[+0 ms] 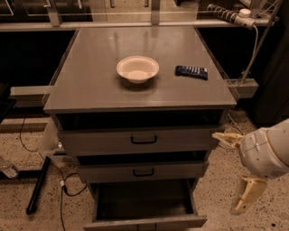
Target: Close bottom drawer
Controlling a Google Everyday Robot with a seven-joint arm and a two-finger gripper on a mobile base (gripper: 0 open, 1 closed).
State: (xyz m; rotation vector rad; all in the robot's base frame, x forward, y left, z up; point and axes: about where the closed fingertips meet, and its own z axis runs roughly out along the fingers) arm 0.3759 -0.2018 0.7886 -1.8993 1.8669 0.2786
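Observation:
The grey metal cabinet (140,97) has three drawers. The bottom drawer (145,222) is pulled far out at the lower edge of the camera view, and its inside shows dark and empty. Its front panel is cut by the frame edge. The middle drawer (143,171) and top drawer (143,140) stand slightly out, each with a black loop handle. My gripper (235,169) is to the right of the cabinet, level with the middle drawer. Its cream fingers (226,138) are spread wide apart and hold nothing. It touches no drawer.
A white bowl (137,68) and a dark flat remote-like object (192,71) lie on the cabinet top. A power strip (228,12) with a cable hangs at the back right. Cables and a black bar (38,185) lie on the speckled floor at the left.

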